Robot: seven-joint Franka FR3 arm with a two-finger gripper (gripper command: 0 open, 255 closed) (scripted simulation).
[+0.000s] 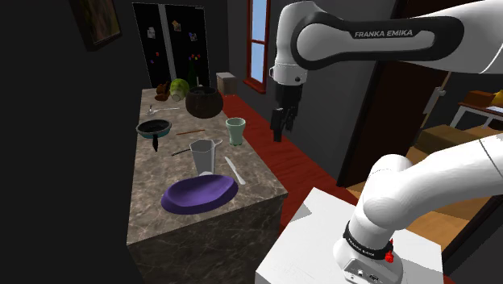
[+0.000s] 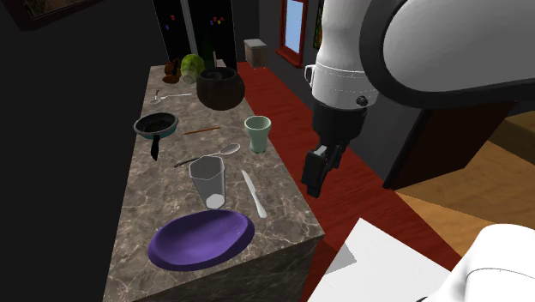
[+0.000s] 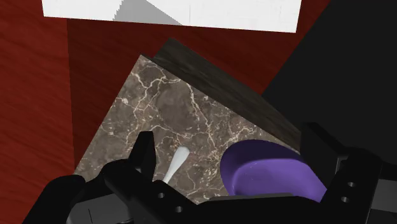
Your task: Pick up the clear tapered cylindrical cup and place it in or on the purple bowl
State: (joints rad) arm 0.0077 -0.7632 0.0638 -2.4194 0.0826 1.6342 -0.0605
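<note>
Up close, purple bowl [image 3: 267,173]; farther out, clear cup [image 1: 203,156]

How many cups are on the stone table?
2. The clear cup stands right beside the purple bowl. The pale green cup stands farther back, nearer the dark pot. I can't see any hidden ones.
</note>
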